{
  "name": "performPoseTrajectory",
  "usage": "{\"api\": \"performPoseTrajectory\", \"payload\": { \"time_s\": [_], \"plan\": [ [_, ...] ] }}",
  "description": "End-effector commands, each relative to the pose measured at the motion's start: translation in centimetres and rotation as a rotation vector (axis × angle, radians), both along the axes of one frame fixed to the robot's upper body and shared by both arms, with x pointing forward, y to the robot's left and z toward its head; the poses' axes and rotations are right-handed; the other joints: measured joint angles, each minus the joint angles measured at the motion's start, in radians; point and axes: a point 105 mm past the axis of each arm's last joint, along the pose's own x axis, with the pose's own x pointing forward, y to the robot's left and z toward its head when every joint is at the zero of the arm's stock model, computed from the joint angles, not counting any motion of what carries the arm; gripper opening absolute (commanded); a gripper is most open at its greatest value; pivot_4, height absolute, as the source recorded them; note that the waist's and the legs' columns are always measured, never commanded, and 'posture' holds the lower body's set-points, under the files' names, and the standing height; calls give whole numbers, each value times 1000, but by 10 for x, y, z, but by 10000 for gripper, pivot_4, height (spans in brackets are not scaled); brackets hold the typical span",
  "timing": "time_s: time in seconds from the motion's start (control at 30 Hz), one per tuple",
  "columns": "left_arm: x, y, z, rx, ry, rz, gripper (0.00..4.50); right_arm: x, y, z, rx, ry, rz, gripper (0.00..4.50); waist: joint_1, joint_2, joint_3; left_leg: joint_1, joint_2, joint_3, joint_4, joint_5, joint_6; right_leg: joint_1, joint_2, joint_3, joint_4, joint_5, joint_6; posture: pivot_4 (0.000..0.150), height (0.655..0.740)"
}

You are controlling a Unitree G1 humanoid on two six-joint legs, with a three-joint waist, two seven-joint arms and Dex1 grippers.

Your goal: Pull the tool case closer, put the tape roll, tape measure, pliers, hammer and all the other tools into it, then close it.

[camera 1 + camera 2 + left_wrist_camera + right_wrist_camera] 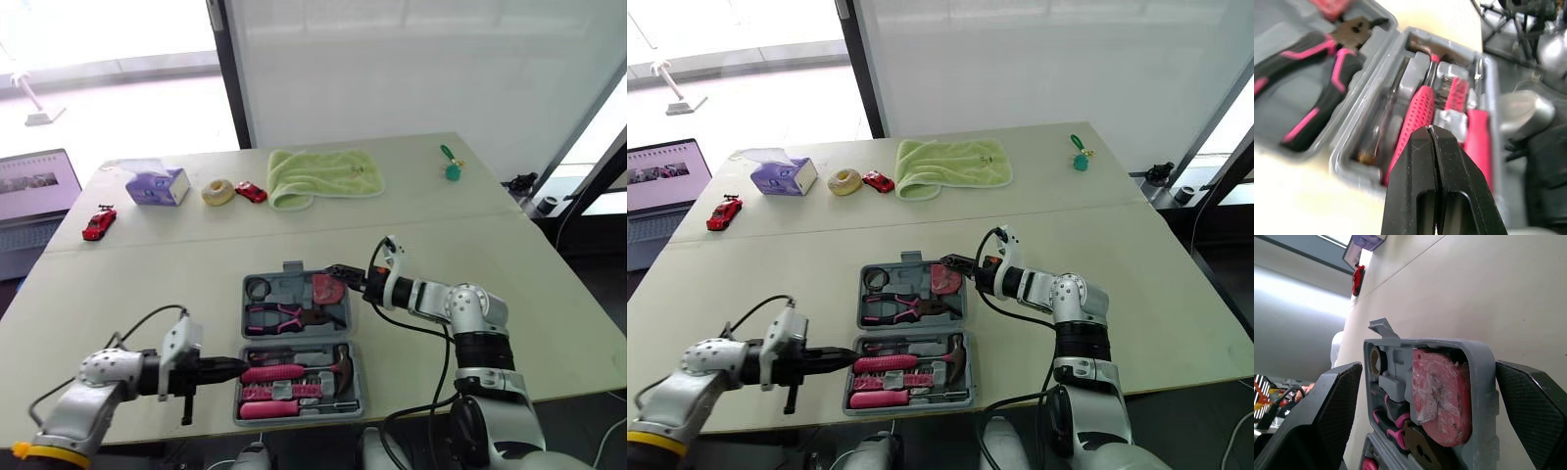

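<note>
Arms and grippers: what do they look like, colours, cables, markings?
Both are silver-grey shells with black joints and a white block at the wrist. The left arm has a yellow band higher up and a thin black cable looping over it; the right arm trails thicker black cables. The left gripper and right gripper have black fingers; the right's pads are cross-hatched. No markings visible.

The tool case (299, 343) is set open on the table (549, 294) at lower centre of the frame. In its upper half the tape roll (258, 288) is lodged at left, the tape measure (328, 288) at right and the pliers (284, 315) just below (between both). The hammer (294, 370) is laid in the lower half. Further up, a tissue box (157, 185) is placed left of a towel (323, 174).
</note>
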Motion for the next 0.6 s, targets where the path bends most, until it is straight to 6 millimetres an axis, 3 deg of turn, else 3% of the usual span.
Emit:
{"api": "performPoseTrajectory", "payload": {
  "time_s": [0.03, 0.13, 0.23, 0.4, 0.5, 0.6],
  "plan": [
    [-10, 33, 20, -34, 70, 77, 0, -12, 11, 36, 82, -114, 97, 44917, -2, -1, 2, 0, 0, 0, 0, 0, 0, 0, 0, 0, 0, 0, 0, 1500, 7400],
    [-15, 48, 22, -18, 102, 117, 0, -33, 16, 53, 98, -184, 183, 44917, 1, -1, 3, 0, 0, 0, -1, 0, 0, -1, 0, 0, 0, 0, -1, 1500, 7400],
    [-12, 61, 27, -15, 99, 160, 0, -83, 21, 79, 104, -307, 356, 44917, 8, -3, 5, -2, 0, 0, -1, 0, 0, -1, 0, 0, -1, -1, -1, 1500, 7400],
    [-8, 63, 41, -29, 76, 160, 0, -142, 2, 108, 59, -446, 515, 44917, 12, -9, 8, -2, 0, 0, 0, 0, 0, 0, 0, 0, -2, -2, -3, 1500, 7400],
    [-9, 60, 43, -11, 64, 125, 0, -147, -11, 113, -25, -467, 478, 44917, 23, -12, 9, -1, 0, 0, 0, 0, 0, 0, 0, 0, -2, -3, -5, 1500, 7400],
    [-6, 50, 55, -28, 6, 74, 0, -131, -26, 103, -359, -533, 352, 44917, 27, -13, 10, -1, 0, 1, 1, 0, 0, 0, 0, 0, -2, -5, -9, 1500, 7400]
  ]
}}
